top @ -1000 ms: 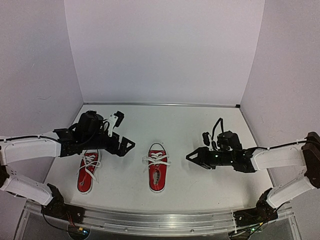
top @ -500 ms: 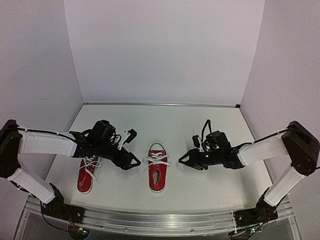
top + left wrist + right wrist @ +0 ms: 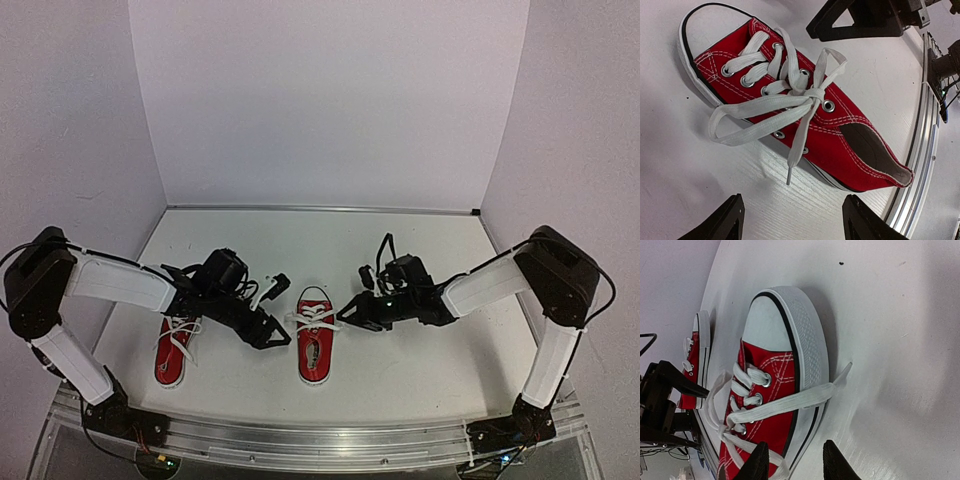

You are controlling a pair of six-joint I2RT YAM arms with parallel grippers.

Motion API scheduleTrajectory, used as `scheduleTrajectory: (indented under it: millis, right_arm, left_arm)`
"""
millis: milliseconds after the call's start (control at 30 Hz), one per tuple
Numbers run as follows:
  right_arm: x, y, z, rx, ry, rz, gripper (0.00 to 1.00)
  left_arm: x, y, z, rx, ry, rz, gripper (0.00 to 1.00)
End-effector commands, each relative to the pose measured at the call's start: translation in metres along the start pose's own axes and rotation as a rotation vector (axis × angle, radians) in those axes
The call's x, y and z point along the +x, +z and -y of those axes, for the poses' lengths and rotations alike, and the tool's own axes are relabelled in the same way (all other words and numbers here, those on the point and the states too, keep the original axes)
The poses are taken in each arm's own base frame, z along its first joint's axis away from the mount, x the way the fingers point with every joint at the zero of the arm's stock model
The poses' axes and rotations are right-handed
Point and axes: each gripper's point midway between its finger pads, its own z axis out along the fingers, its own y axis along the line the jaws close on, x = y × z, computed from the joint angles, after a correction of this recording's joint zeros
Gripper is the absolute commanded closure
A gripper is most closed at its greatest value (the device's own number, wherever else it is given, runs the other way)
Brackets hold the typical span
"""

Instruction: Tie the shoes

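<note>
both arms had come in toward the centre since half a second earlier: your left gripper (image 3: pixel 792 221) had dropped and slid right until it sat just beside the middle shoe (image 3: pixel 315 343), and your right gripper (image 3: pixel 795 464) had closed in from the other side, near the toe end. the second shoe (image 3: pixel 175 347) lay well apart on the left of the table (image 3: pixel 400 250), partly under the left arm, unmoved. that put you at the approach, i'd judge, with no lace grasped yet and the tying itself not begun.

the left jaws stood wide apart, holding nothing. the right jaws were parted too, though less widely, and also empty.

the overhead view gave you only the layout: shoe between the grippers, toe pointing away from the bases. the left wrist view showed what it could not. the laces (image 3: pixel 790 95) were crossed once over the upper eyelets, one long flat loop (image 3: pixel 740 122) spilling over the side onto the table and a free end (image 3: pixel 792 160) trailing toward your fingers, so that end looked the easier one to pinch. the right wrist view added the far side: another lace end (image 3: pixel 805 397) draped across the white sole and resting on the table just ahead of those fingers. whether the crossing was a snug knot, neither view settled.
</note>
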Motion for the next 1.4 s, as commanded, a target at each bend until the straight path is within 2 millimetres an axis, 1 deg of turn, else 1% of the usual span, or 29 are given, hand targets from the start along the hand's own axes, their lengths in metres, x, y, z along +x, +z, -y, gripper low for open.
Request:
scheduleTrajectory:
  millis: [0,133,300,433,667,833,1033,1267,1367]
  right_arm:
    - [0.005,0.011,-0.013,-0.051,-0.052,-0.040,0.67]
    - [0.014,0.014,-0.016,-0.056,-0.070,-0.067,0.67]
    - [0.021,0.010,-0.017,-0.057,-0.079,-0.074,0.67]
    - [0.024,0.008,-0.026,-0.075,-0.097,-0.080,0.67]
    - [0.018,0.009,-0.033,-0.073,-0.113,-0.073,0.66]
    - [0.018,0.017,-0.038,-0.071,-0.129,-0.087,0.67]
    - [0.018,0.017,-0.041,-0.063,-0.140,-0.093,0.68]
    - [0.021,0.017,-0.034,-0.040,-0.137,-0.104,0.72]
    - [0.023,0.017,-0.034,-0.038,-0.137,-0.107,0.75]
  left_arm:
    - [-0.028,0.003,0.012,0.044,0.042,0.063,0.30]
    - [-0.029,0.005,0.012,0.044,0.044,0.063,0.31]
    - [-0.026,0.007,0.010,0.038,0.043,0.053,0.31]
    - [-0.024,0.009,0.009,0.039,0.043,0.044,0.31]
    - [-0.024,0.012,0.012,0.045,0.056,0.035,0.35]
    - [-0.025,0.015,0.015,0.050,0.072,0.030,0.40]
    - [-0.027,0.020,0.013,0.039,0.082,0.019,0.46]
    - [-0.027,0.023,0.010,0.028,0.088,0.000,0.60]
    - [-0.024,0.024,0.009,0.027,0.082,-0.010,0.66]
